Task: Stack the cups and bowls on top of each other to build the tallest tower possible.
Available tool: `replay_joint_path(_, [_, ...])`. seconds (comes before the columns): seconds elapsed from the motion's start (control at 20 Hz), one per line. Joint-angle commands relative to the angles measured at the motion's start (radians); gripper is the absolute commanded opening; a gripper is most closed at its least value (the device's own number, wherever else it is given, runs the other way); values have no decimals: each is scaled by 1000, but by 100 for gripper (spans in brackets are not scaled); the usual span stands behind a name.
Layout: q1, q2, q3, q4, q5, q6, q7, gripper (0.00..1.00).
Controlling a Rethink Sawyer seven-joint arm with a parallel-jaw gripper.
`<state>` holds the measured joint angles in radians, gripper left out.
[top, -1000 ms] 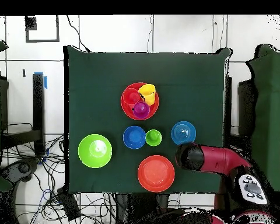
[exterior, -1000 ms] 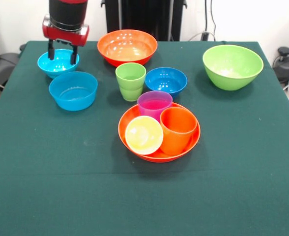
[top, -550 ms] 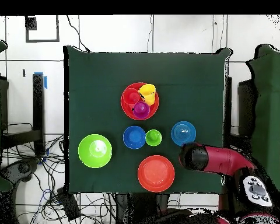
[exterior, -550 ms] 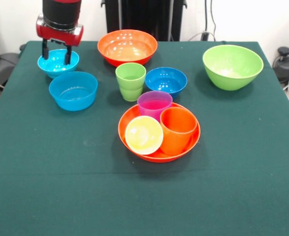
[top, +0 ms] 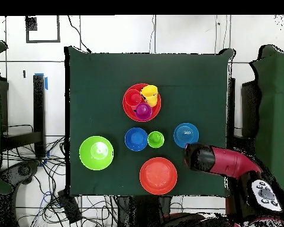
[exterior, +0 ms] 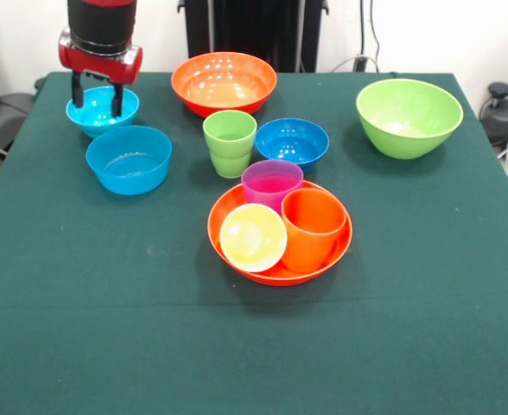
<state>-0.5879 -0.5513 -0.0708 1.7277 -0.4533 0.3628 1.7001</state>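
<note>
Now the gripper (exterior: 99,93) has slid a little further left over the far light blue bowl (exterior: 101,110), fingers spread and holding nothing (it looks to be lining up on the rim). No stacking has begun: three cups sit in the near orange bowl (exterior: 279,270).

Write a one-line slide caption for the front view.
Sawyer gripper, jaws open, hangs over the far light blue bowl; three cups sit in the near orange bowl.
</note>
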Motion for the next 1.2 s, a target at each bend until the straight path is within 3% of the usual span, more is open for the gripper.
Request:
replay_joint_path(0.05, [7,7,129,41,28,-31,77,100])
replay_joint_path(0.6, [-15,-2,162,84,40,-29,78,100])
replay_joint_path(1.2, [18,4,120,57,22,-8,84,100])
